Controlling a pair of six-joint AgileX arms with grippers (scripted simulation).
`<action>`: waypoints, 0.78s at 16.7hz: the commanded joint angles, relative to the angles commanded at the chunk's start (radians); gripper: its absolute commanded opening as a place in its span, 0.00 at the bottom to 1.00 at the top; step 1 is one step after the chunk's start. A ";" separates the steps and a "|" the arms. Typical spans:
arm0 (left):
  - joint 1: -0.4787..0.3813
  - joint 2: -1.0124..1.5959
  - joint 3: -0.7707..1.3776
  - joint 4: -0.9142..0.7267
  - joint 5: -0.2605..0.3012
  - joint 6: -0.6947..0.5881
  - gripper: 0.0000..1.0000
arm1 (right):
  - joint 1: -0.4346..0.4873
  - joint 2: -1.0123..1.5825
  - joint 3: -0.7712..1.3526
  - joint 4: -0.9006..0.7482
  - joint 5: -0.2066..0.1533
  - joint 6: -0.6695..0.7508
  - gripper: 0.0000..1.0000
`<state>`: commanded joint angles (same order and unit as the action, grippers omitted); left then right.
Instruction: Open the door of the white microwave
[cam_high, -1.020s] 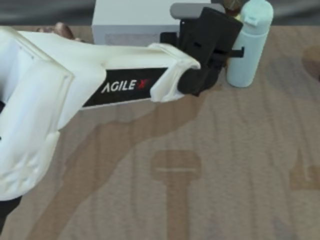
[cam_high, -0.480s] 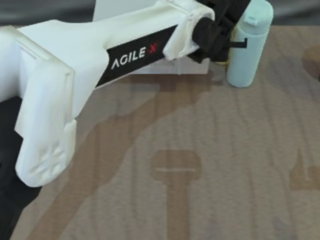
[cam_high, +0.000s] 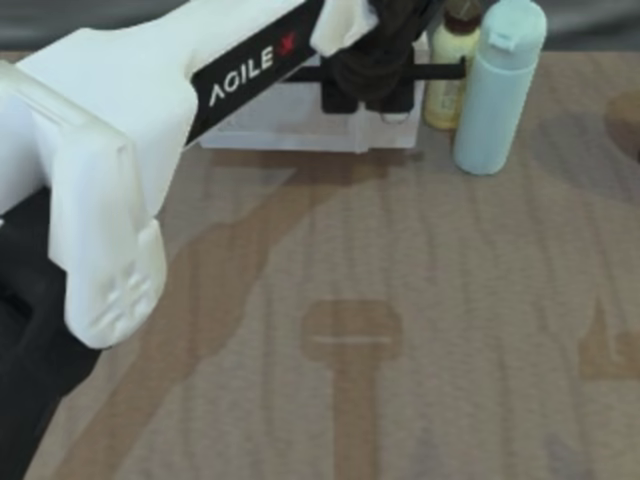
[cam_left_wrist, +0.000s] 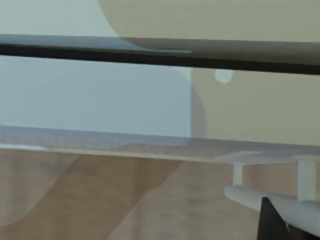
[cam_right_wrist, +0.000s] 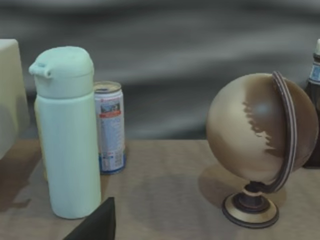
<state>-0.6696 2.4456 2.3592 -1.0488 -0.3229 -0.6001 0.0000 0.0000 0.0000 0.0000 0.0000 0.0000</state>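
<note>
Top view: the left arm reached from the table's left side to the far edge, its left gripper (cam_high: 368, 92) down against the front of the white microwave (cam_high: 262, 105), which stood at the far edge, left of a yellow bottle (cam_high: 450, 80) and a mint bottle (cam_high: 497, 90); the door (cam_high: 300, 135) appeared as a pale panel forming the microwave's own front, still shut; whether the fingers were clenched on anything could not be told here; the right arm was out of view.

Left wrist view: the door's edge ran across the picture, with a white handle (cam_left_wrist: 272, 199) on two posts; a dark gripper tip lay touching or just beside the bar; actual grasp could not be told.

Right wrist view: the right gripper (cam_right_wrist: 95, 225) showed only a dark corner, parked near the mint bottle, a can (cam_right_wrist: 109, 127) and a globe (cam_right_wrist: 255, 135); its closure could not be told.

Recommendation: the pull should follow the door's arc about its hinge, not a straight line; contact should be kept square on the handle; the wrist should stay clear of both bottles; the motion should be slow, lest the light microwave slide.
</note>
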 joint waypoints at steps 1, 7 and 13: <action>0.002 0.002 0.009 -0.012 0.005 -0.003 0.00 | 0.000 0.000 0.000 0.000 0.000 0.000 1.00; 0.002 0.003 0.011 -0.014 0.006 -0.004 0.00 | 0.000 0.000 0.000 0.000 0.000 0.000 1.00; 0.002 0.003 0.011 -0.014 0.006 -0.004 0.00 | 0.000 0.000 0.000 0.000 0.000 0.000 1.00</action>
<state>-0.6676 2.4485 2.3702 -1.0623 -0.3172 -0.6038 0.0000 0.0000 0.0000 0.0000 0.0000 0.0000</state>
